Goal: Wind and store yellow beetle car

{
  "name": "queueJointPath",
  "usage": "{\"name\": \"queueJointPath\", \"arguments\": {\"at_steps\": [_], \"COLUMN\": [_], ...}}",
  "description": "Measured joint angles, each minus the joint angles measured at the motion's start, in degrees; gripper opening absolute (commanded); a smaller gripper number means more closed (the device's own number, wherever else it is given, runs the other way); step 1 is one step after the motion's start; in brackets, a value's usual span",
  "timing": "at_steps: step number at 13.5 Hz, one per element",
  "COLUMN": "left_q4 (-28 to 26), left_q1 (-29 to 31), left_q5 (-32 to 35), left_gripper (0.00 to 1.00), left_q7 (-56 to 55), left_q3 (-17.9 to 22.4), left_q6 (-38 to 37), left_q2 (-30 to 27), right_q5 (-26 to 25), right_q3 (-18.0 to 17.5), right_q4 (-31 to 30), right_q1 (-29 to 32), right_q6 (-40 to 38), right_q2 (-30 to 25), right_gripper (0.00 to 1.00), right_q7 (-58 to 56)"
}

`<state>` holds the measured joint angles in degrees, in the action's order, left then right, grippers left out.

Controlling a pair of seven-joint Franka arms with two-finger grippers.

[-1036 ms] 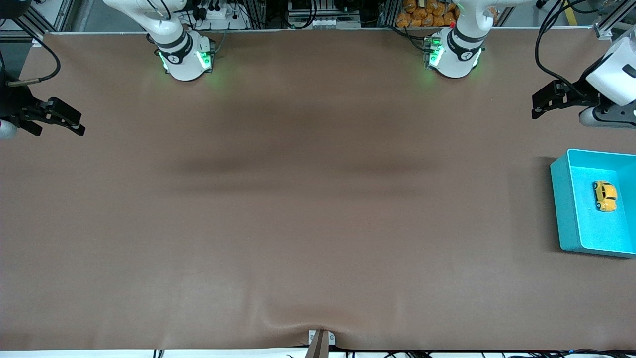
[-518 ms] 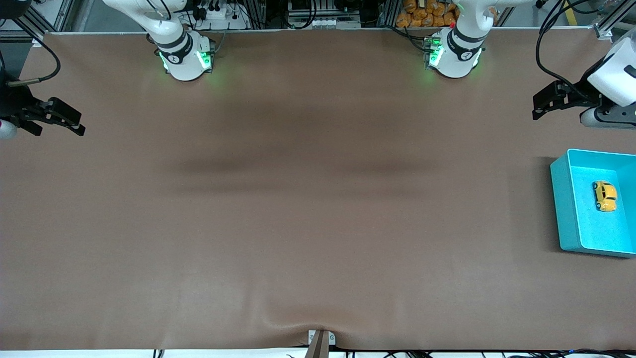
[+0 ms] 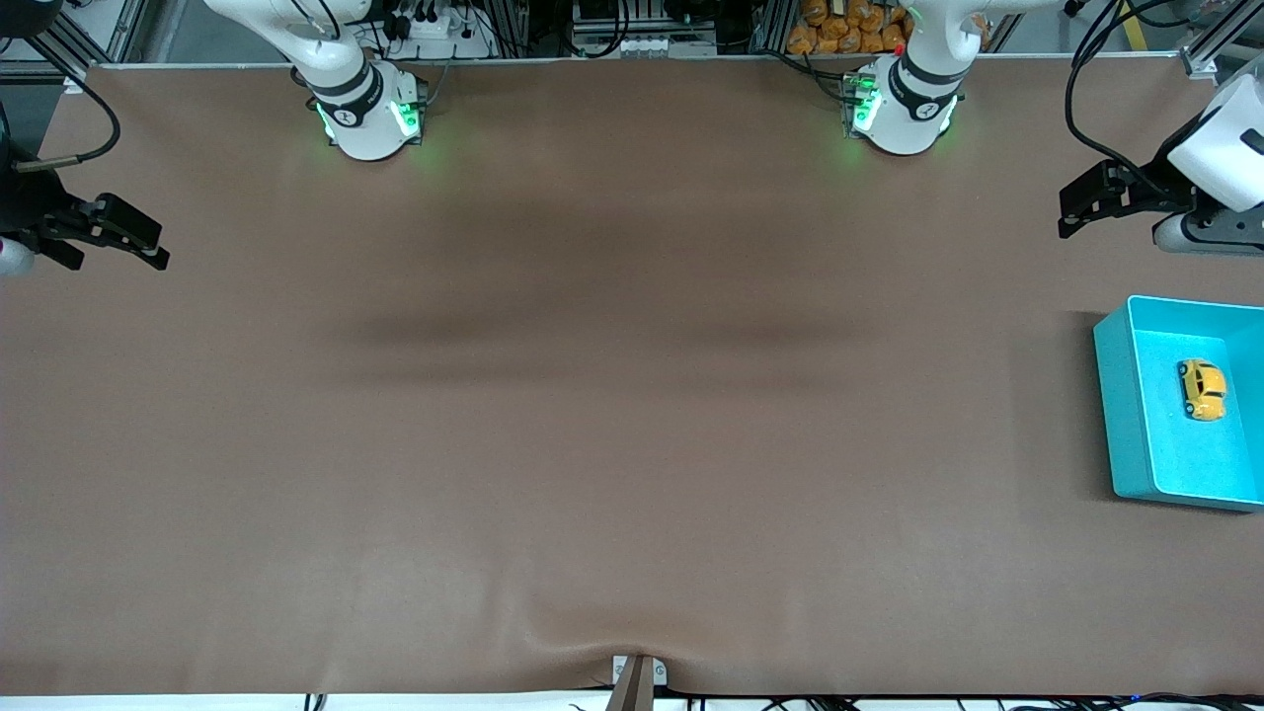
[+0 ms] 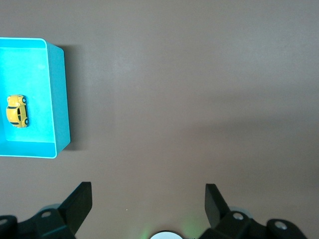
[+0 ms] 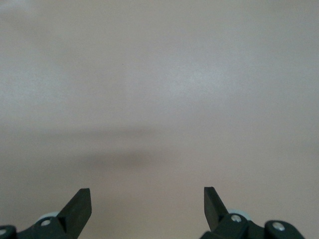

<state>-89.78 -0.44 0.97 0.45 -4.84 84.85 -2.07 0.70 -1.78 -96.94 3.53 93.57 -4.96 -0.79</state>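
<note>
- Tiny glossy yellow-orange beetle car, rounded body, dark windows, small dark wheels – sits on the floor of the turquoise bin, at the right edge of the front frame, mid-height. In the left wrist view the car shows on its wheels, not touching any wall.
- Turquoise rectangular plastic bin, smooth matte walls w/ rounded corners, open top, cut off by the frame edge; stands on the table at the left arm's end. Left wrist view: bin at the frame's left edge.
- Table: brown, soft-looking mat cover, matte, faint creases and a pucker at bottom centre of the front frame.
- Left gripper: black, angular fingers, upper right of the front frame, up over the table nr the bin; jaws spread wide, holding nothing. Own wrist view shows two dark wedge-shaped fingertips far apart over bare mat.
- Right gripper: black, at the left edge of the front frame, over the right arm's end of the table; jaws released, nothing between them. Arm waits.
- Both white arm bases glow green along the top edge.
</note>
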Motion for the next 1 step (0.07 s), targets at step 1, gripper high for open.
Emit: {"name": "queueJointPath", "arguments": {"at_steps": [1], "left_q4": [0.0], "left_q1": [0.0], "left_q5": [0.0], "left_gripper": [1.0], "left_q7": [0.0], "left_q3": [0.0], "left_q6": [0.0], "left_q2": [0.0], "right_q5": [0.0], "right_q3": [0.0], "right_q4": [0.0], "right_q1": [0.0], "right_q6": [0.0], "right_q2": [0.0], "right_gripper": [1.0], "right_q7": [0.0]}}
